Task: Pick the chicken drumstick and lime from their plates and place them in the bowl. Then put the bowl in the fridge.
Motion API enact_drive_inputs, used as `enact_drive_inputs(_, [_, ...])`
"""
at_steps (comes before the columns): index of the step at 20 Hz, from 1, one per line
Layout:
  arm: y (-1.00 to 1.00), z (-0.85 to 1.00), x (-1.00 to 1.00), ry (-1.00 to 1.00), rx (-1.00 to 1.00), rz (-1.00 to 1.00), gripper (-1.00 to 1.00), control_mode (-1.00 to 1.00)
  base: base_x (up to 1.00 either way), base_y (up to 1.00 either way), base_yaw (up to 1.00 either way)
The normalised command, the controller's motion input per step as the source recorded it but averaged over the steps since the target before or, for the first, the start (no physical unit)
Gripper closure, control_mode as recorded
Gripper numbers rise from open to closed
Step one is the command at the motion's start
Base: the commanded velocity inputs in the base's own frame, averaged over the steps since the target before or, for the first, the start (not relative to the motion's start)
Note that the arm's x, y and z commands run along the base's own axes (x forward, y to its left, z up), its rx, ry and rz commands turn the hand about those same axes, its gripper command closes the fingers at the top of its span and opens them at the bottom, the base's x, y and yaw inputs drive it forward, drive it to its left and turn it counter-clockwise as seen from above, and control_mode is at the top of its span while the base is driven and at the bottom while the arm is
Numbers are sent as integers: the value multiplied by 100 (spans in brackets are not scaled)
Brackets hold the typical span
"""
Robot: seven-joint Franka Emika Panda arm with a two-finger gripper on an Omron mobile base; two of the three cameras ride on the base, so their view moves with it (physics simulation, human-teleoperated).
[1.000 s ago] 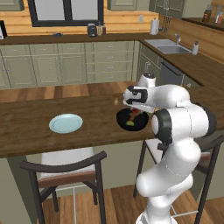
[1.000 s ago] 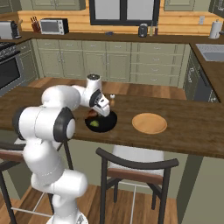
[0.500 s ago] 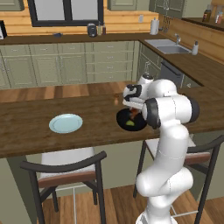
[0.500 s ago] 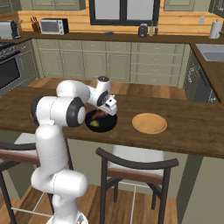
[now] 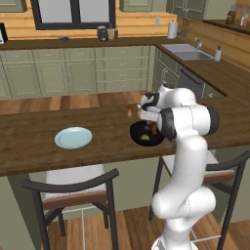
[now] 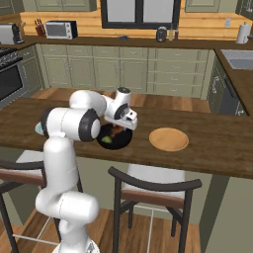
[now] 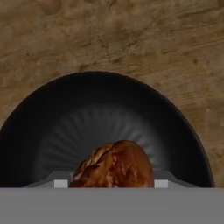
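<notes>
While the gripper (image 6: 120,131) holds the chicken drumstick (image 7: 114,165) between its fingers just above the black bowl (image 7: 105,127), where the lime (image 5: 145,138) already lies, the placing step nears release, which calls for parting the fingers.

We count one bowl (image 5: 144,135), one drumstick (image 7: 114,165), one lime (image 5: 145,138), two plates: blue (image 5: 73,137), tan (image 6: 169,139).

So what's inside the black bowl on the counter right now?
The bowl holds the green lime near its front; the reddish-brown chicken drumstick is still held just above it. The gripper hangs over the drumstick, covering part of the bowl's inside.
</notes>
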Motion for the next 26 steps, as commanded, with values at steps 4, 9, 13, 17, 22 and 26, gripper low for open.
enact_drive_inputs(4, [0,-35,2,0,-8,15,100,-100,0,0,0])
enact_drive_inputs(9, [0,-36,0,0,-7,10,100,-100,0,0,0])
enact_drive_inputs(13, [0,-24,1,0,-5,8,100,-100,0,0,0])
enact_drive_inputs(17, [0,-14,9,0,-4,7,100,-100,0,0,0])
enact_drive_inputs(22, [0,-11,11,0,-3,6,100,-100,0,0,0])
enact_drive_inputs(26, [0,-1,0,0,-3,4,-100,-100,0,0,0])
